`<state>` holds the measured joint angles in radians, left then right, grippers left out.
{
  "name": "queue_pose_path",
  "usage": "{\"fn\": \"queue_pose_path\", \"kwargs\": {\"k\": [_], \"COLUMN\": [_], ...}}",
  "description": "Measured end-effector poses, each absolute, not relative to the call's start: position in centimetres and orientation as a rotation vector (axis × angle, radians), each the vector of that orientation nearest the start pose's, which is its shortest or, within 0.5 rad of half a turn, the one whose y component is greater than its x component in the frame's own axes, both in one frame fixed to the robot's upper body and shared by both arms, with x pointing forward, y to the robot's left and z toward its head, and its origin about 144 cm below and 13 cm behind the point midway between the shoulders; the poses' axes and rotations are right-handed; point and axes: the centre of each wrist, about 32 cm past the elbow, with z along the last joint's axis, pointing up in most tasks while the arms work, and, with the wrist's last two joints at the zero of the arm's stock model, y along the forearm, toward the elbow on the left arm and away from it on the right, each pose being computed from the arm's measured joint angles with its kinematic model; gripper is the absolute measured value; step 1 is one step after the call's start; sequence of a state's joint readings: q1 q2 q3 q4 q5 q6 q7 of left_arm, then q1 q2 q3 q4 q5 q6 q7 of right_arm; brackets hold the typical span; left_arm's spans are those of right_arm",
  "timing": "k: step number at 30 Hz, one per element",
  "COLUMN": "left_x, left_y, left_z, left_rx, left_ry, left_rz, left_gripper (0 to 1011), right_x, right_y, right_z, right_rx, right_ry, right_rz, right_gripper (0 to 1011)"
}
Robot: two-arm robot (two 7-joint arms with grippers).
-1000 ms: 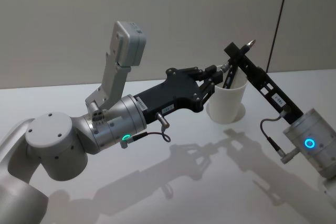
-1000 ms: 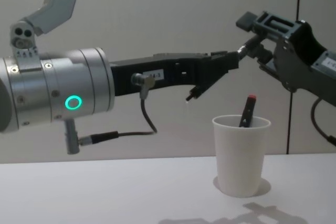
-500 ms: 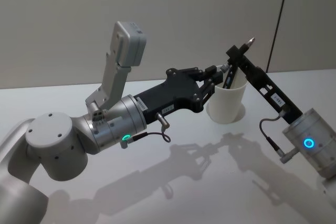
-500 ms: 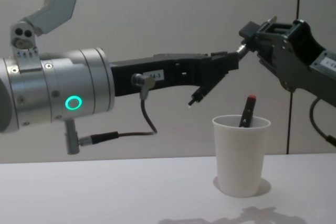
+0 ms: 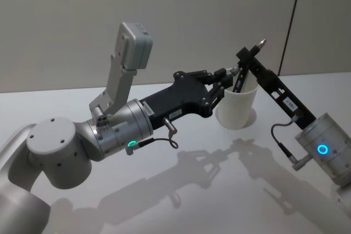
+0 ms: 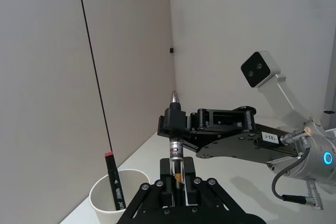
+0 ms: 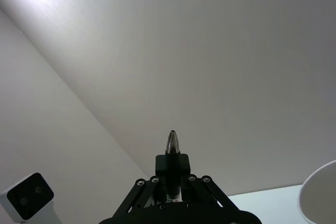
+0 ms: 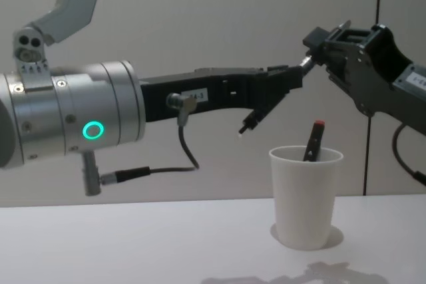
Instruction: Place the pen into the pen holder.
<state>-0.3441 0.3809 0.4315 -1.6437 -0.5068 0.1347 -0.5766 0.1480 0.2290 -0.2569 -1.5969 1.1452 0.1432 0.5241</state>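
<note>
Clamping one pen (image 6: 175, 148) between them above the white tabletop (image 8: 133, 244), both arms of the robot are meeting just over the pen holder (image 8: 305, 197).

The left arm is reaching forward and rightward from the robot's left side, and its tool (image 5: 224, 76) is squeezing the pen's lower barrel; in the left wrist view the barrel is running straight up out of the closed fingers. The pen itself is standing at a slant, its silver point aimed up and away toward the wall, and what looks like its back end is angling down to the robot's left of the cup's rim in the chest view.

Below and slightly right of that lower end, the pen holder is sitting upright on the tabletop, its mouth open. It is already carrying a black marker (image 8: 313, 141) with a red cap, which is leaning against the right side of the rim.

The right arm is coming in from the robot's right side, and its tool (image 5: 248, 54) is pinching the same pen higher up, just under the point, which is sticking out past its fingertips in the right wrist view.

Judging from this, the left tool is the nearer of the two to the cup, and the pen's long axis is lying tilted, not plumb. The pen is needing to be brought closer to vertical and carried a little rightward, back end first, so that it is dropping inside the rim, clear of the marker.
</note>
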Motion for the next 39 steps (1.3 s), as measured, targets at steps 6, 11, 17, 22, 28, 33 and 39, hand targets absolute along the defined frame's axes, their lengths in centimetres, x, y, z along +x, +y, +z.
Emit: {"fn": "queue_pose_path", "kwargs": {"k": [6, 11, 17, 22, 28, 33, 39], "left_x": [51.6, 51.6, 51.6, 51.6, 51.6, 51.6, 51.6], "left_y": [20.2, 20.2, 20.2, 20.2, 20.2, 20.2, 20.2], "left_z": [125.2, 125.2, 125.2, 125.2, 125.2, 125.2, 125.2], "left_rx": [-0.073, -0.073, -0.073, -0.073, -0.073, -0.073, -0.073], "left_ry": [-0.058, -0.058, -0.059, -0.059, -0.058, -0.058, -0.058], "left_rz": [0.552, 0.552, 0.552, 0.552, 0.552, 0.552, 0.551], "left_gripper": [286, 461, 622, 798, 947, 1001, 1001], "right_x": [49.0, 49.0, 49.0, 49.0, 49.0, 49.2, 49.5], "right_y": [-21.1, -21.1, -21.1, -21.1, -21.2, -21.8, -22.6], "right_z": [118.8, 118.8, 118.8, 118.8, 118.9, 119.1, 119.5], "right_rx": [0.692, 0.692, 0.692, 0.692, 0.692, 0.684, 0.67], "right_ry": [0.567, 0.567, 0.567, 0.567, 0.559, 0.518, 0.458], "right_rz": [-0.625, -0.625, -0.625, -0.625, -0.629, -0.65, -0.682], "right_gripper": [126, 126, 126, 126, 126, 126, 126]}}
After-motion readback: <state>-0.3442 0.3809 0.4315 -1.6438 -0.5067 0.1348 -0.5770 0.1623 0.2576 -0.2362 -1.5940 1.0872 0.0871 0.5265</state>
